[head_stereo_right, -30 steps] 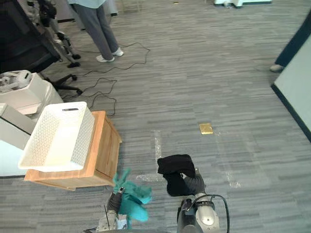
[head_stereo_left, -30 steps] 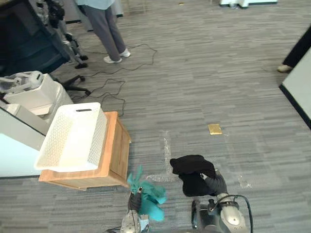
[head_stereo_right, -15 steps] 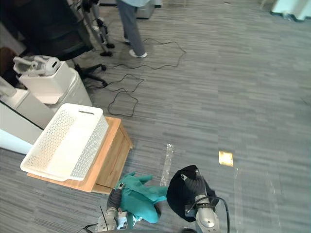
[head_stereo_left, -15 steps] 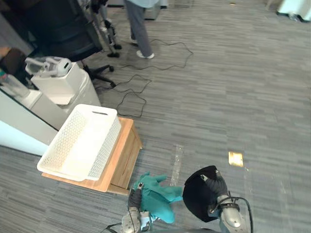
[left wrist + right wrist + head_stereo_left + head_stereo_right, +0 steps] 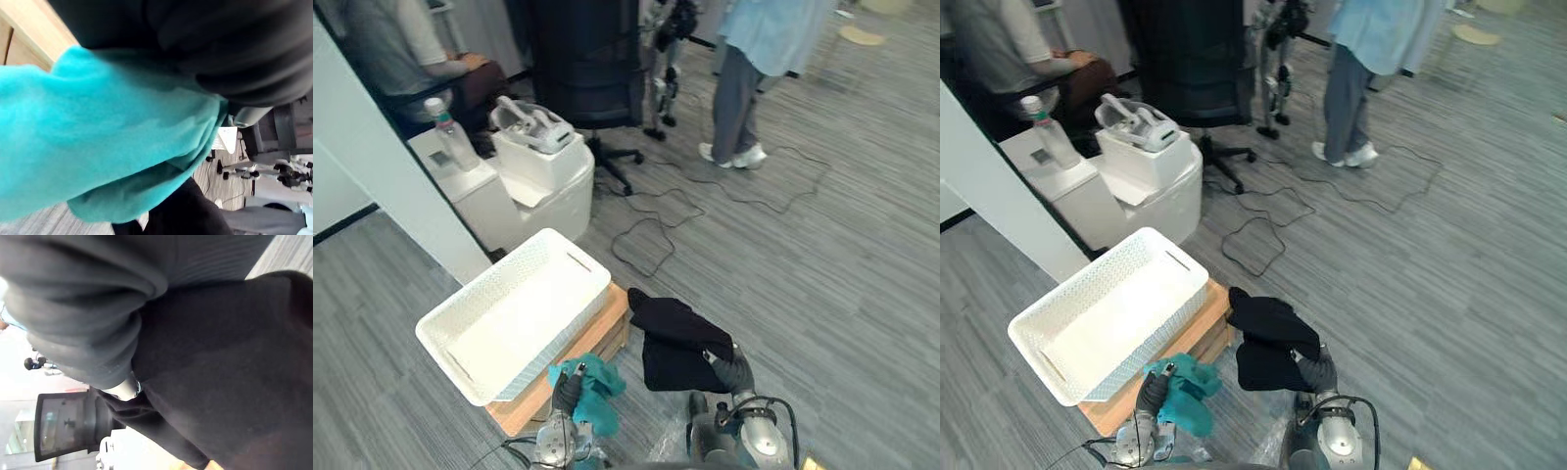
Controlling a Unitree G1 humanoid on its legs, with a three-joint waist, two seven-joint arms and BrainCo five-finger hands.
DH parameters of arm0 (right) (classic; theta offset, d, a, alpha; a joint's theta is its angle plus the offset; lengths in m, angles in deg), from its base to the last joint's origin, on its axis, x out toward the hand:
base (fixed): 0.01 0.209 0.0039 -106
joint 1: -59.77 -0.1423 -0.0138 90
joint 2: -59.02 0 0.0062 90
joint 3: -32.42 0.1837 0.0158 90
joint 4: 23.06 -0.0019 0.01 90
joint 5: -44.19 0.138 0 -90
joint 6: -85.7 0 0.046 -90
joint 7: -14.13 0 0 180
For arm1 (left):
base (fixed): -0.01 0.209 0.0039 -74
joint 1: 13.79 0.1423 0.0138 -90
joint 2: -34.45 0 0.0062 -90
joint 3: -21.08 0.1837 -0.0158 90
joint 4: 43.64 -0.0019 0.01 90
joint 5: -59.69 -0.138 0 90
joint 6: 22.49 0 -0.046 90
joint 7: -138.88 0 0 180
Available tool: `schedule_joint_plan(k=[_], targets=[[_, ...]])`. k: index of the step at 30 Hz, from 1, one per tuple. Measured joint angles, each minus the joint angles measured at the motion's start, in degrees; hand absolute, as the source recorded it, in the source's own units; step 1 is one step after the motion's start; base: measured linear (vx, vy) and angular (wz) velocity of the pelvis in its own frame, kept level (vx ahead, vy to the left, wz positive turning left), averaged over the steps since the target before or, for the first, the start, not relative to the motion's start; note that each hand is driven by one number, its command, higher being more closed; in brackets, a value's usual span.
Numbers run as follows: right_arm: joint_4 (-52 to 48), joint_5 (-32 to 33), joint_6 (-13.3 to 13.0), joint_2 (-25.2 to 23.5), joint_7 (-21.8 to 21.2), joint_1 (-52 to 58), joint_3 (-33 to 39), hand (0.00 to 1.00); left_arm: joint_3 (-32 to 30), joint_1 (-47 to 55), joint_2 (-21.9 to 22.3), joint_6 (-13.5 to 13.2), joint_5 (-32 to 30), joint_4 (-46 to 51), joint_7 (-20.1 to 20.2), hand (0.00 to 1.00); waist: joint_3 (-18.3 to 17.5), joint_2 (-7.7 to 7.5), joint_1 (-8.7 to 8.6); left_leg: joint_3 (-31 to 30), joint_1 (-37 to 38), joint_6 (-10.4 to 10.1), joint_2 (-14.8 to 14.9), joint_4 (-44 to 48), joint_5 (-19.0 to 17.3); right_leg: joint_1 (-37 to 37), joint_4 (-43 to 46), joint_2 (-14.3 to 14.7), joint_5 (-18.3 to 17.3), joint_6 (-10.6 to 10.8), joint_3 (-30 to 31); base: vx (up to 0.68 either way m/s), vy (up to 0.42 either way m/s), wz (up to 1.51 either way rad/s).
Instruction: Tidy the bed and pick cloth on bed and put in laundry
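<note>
A crumpled teal cloth (image 5: 594, 385) is held just beside the white basket (image 5: 481, 282), with the fingers of the left hand (image 5: 568, 394) clenched on it. A limp black cloth (image 5: 674, 338), gripped by the right hand (image 5: 734, 372), hangs in the air beside the basket's wooden table (image 5: 607, 331). A person (image 5: 744, 78) stands beyond the basket.

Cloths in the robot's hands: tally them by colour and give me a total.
teal cloth: 1, held by the left hand
black cloth: 1, held by the right hand
Total: 2
</note>
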Motion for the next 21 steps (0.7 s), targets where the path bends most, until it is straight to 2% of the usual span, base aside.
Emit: schedule_joint_plan(k=[1, 2, 3, 4, 5, 7, 8, 9, 12, 16, 18, 19, 20, 21], targets=[[-0.3, 0.0, 0.0, 2.4, 0.5, -0.6, 0.2, 1.00, 0.0, -0.3, 2.1, 0.0, 0.0, 0.3, 0.0, 1.00, 0.2, 3.38, 0.18, -0.2, -3.3, -1.2, 4.9, 8.2, -1.3, 2.5, 0.3, 2.0, -2.4, -1.3, -4.8, 0.26, -0.539, 1.78], [-1.3, -0.1, 0.0, 4.0, 0.9, -0.9, 0.7, 1.00, 0.0, -0.4, 3.6, -0.1, 0.0, 0.8, 0.2, 1.00, 0.4, 5.34, 0.15, 1.4, -7.3, -1.0, 7.9, 14.8, -0.2, 4.9, -1.1, 2.5, -2.8, -1.9, -8.5, 0.19, -0.393, 1.42], [-2.4, -0.1, 0.0, 4.8, 1.0, -0.9, 1.1, 1.00, -0.1, -0.4, 4.6, -0.1, 0.0, 1.2, 0.3, 1.00, 0.7, 6.09, 0.27, 4.2, -9.2, -0.9, 10.1, 18.7, 1.6, 6.7, -2.1, 2.7, -3.1, -2.5, -10.6, 0.12, -0.282, 1.27], [-3.4, -0.1, 0.0, 5.2, 1.3, -1.1, 1.5, 1.00, -0.3, -0.1, 5.5, -0.2, 0.1, 1.5, 0.3, 1.00, 0.7, 6.08, 0.44, 9.9, -10.2, -1.3, 12.3, 21.0, 2.2, 9.5, -3.9, 2.4, -2.8, -4.1, -13.0, 0.17, -0.290, 1.15], [-4.2, -0.2, -0.2, 5.2, 1.9, -1.9, 1.8, 1.00, -0.2, 0.0, 5.6, -0.2, 0.1, 1.8, 0.5, 1.00, 0.8, 5.75, 0.45, 14.6, -10.2, -1.2, 12.5, 19.8, 2.1, 11.9, -6.0, 1.9, -2.3, -5.0, -15.4, 0.20, -0.262, 0.95], [-4.5, -0.5, -0.9, 5.3, 2.0, -3.6, 2.6, 1.00, -0.4, 0.4, 5.5, -0.2, 0.1, 4.3, 1.6, 1.00, 0.9, 5.71, 0.45, 20.3, -10.2, -1.1, 11.9, 13.5, 2.5, 13.3, -7.4, 1.5, -1.9, -4.9, -18.1, 0.14, -0.094, 0.66], [-4.5, -0.5, -1.0, 5.3, 2.0, -4.1, 3.3, 1.00, -0.4, 0.4, 5.5, -0.2, 0.2, 5.4, 1.9, 1.00, 0.9, 5.79, 0.52, 22.4, -10.1, 0.1, 11.3, 9.3, 4.5, 13.7, -7.4, 1.6, -1.9, -4.9, -19.3, 0.14, 0.012, 0.62], [-4.4, -0.6, -0.9, 4.9, 2.0, -4.5, 4.1, 1.00, -0.7, 0.3, 5.3, -0.3, 0.2, 5.6, 2.7, 1.00, 0.9, 5.23, 0.81, 23.8, -9.1, 1.8, 10.4, 6.6, 5.1, 14.3, -7.7, 1.1, -1.9, -4.9, -20.0, 0.16, 0.038, 0.51], [-4.4, -0.6, -0.9, 3.9, 1.9, -4.4, 4.8, 1.00, -1.7, 0.5, 4.5, -0.2, 0.4, 7.3, 3.4, 1.00, 1.4, 2.89, 1.52, 22.9, -8.5, 2.4, 8.4, 5.1, 5.6, 16.7, -10.2, -0.1, -1.3, -4.0, -21.9, 0.11, 0.064, 0.33], [-4.7, -0.6, -0.9, 2.5, 1.9, -4.5, 6.9, 1.00, -1.7, 0.7, 3.4, 0.0, 0.6, 8.1, 5.1, 1.00, 1.2, 1.74, 1.46, 21.9, -8.1, 2.7, 6.2, 3.0, 6.0, 19.5, -10.7, -1.9, -1.1, -3.6, -25.6, 0.11, 0.121, 0.60], [-7.3, -0.8, -0.9, 1.8, 1.9, -3.8, 8.4, 1.00, -1.7, 2.9, 2.8, 0.0, 0.6, 10.3, 6.2, 1.00, 0.0, 0.17, 1.32, 20.9, -6.7, 2.0, 1.6, -4.4, 8.1, 19.4, -10.1, -4.9, -0.9, -3.3, -27.6, 0.07, 0.118, 0.64], [-8.5, -0.9, -0.9, 1.5, 1.9, -3.8, 9.1, 1.00, -1.8, 3.2, 2.8, 0.0, 0.6, 10.3, 6.6, 1.00, 0.1, -0.11, 1.08, 22.0, -6.2, 2.4, 1.2, -5.8, 7.9, 19.0, -8.9, -5.8, -0.8, -3.1, -27.9, 0.08, 0.174, 0.96], [-10.1, -2.3, -0.9, 1.6, 2.0, -4.2, 10.5, 1.00, -1.5, 3.4, 2.9, 0.3, 0.3, 10.1, 7.8, 1.00, 0.3, -0.25, -0.04, 24.0, -5.9, 2.5, 1.4, -6.7, 8.0, 17.5, -3.8, -7.6, -0.8, -3.1, -28.3, 0.06, 0.166, 1.04], [-10.8, -3.0, -0.9, 2.1, 2.1, -4.7, 11.7, 1.00, -1.4, 3.7, 3.0, 0.4, 0.0, 10.0, 8.6, 1.00, 0.4, 0.15, -0.46, 24.6, -5.7, 2.7, 1.4, -7.5, 9.6, 14.8, 2.9, -9.1, -0.8, -3.2, -27.8, 0.05, 0.200, 1.16]])
